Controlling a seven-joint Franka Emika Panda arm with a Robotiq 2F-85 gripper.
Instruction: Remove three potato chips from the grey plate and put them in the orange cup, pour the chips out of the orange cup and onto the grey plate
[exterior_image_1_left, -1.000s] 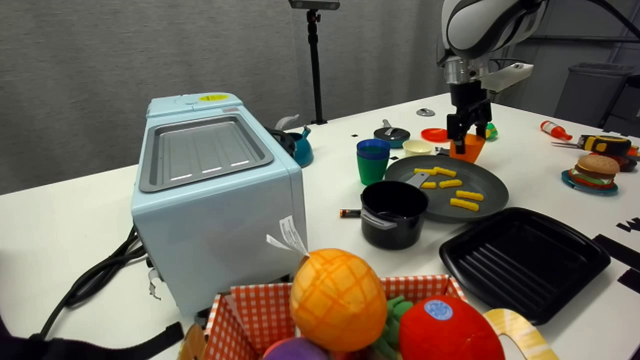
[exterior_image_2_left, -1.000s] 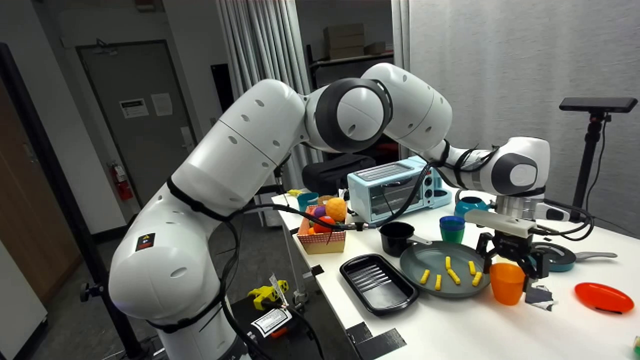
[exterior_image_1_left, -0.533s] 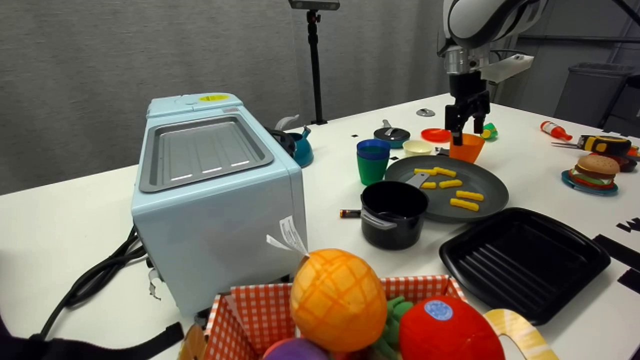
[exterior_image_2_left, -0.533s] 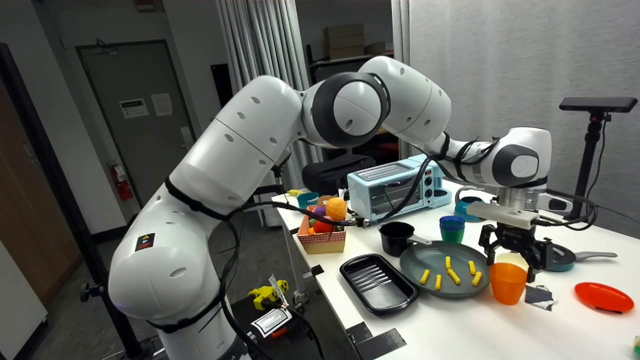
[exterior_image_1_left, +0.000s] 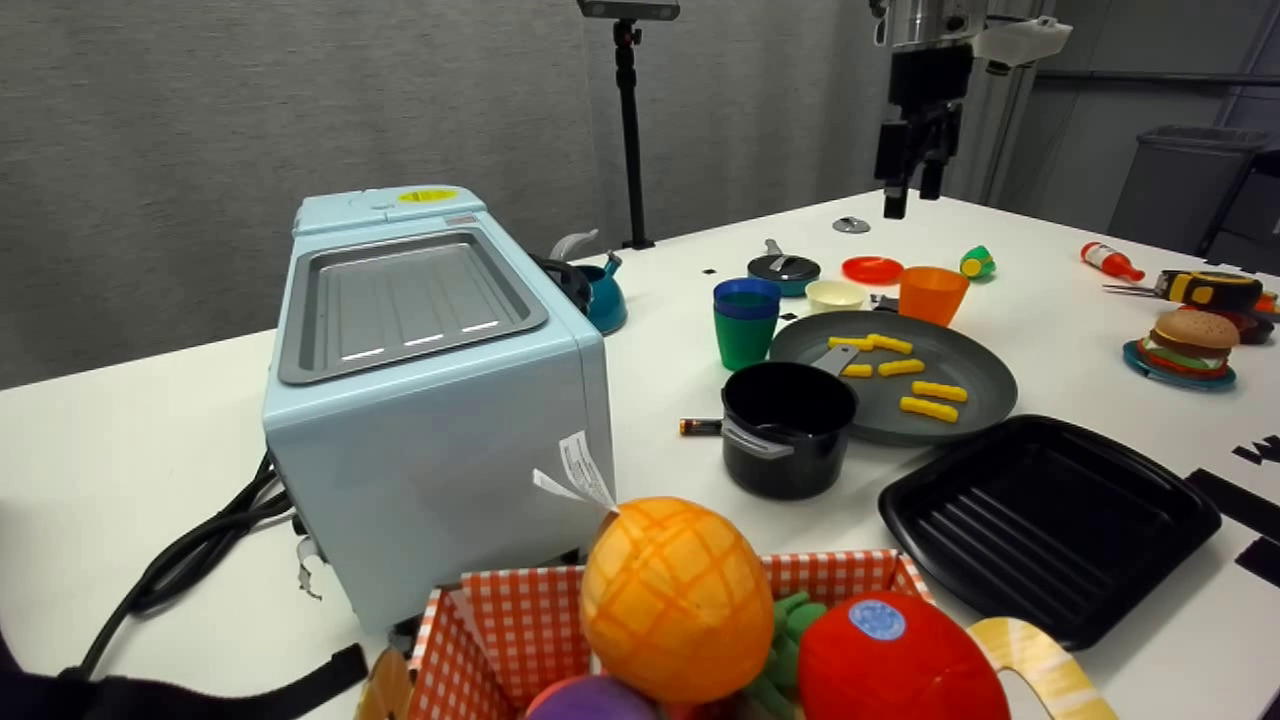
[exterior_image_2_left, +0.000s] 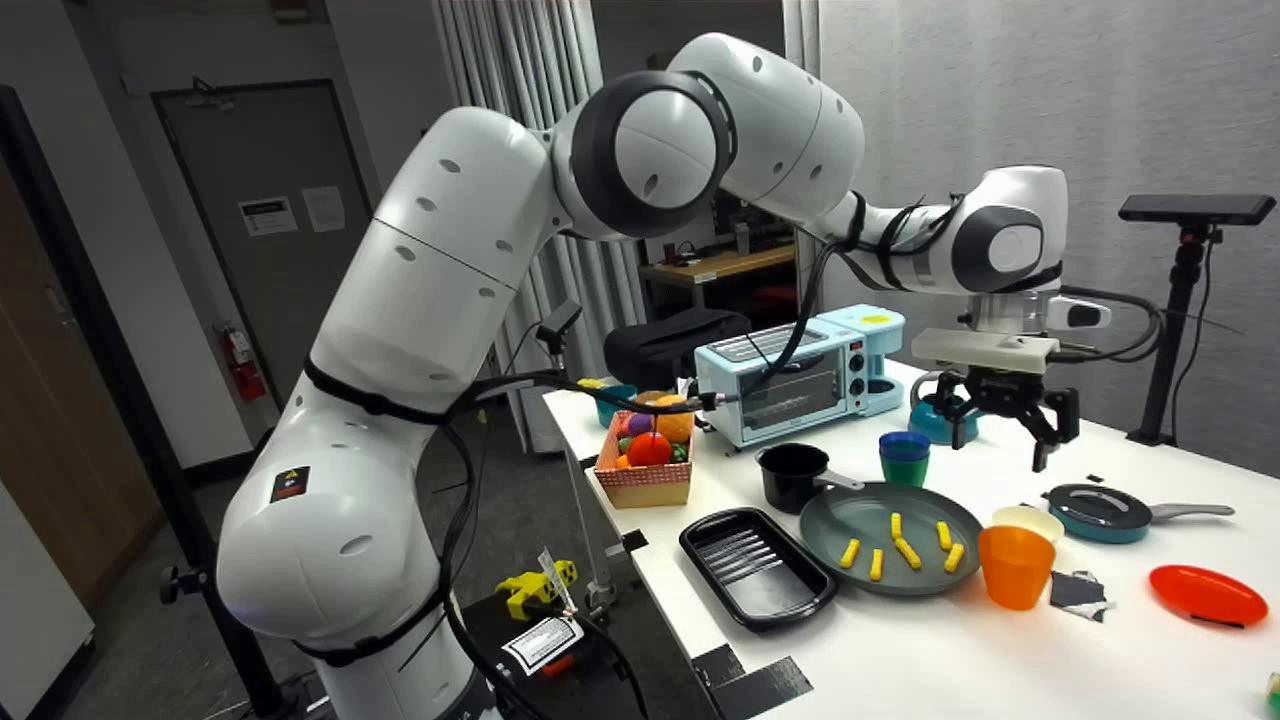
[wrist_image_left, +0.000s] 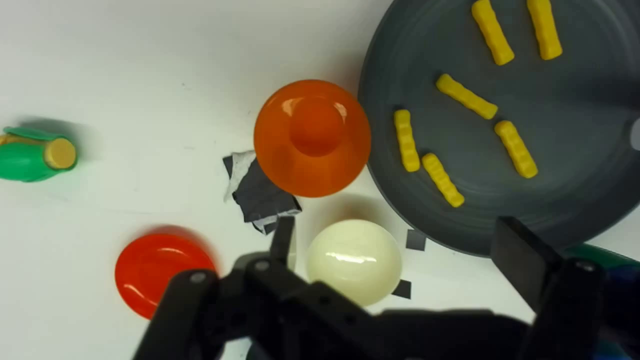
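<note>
- The gripper (exterior_image_2_left: 999, 450) hangs raised, its two fingers spread wide and nothing held between them.
- Below it, and ahead of the fingers in the wrist view, the orange cup (wrist_image_left: 312, 138) stands upright; its bottom shows bare, with no chip inside.
- Just beside the cup, also below and ahead of the gripper, lies the grey plate (wrist_image_left: 575, 140) with six potato chips (wrist_image_left: 467, 96) on it.
- This layout would suit either end of the job: nothing moved yet, or the chips already poured back. Since the gripper has just left the cup, I lean toward the finish, with little left but to withdraw.
- A second ago the spread fingers straddled the cup; half a second ago they were just over its rim. Now the gripper is well above it, while cup, plate and chips lie unchanged.
</note>
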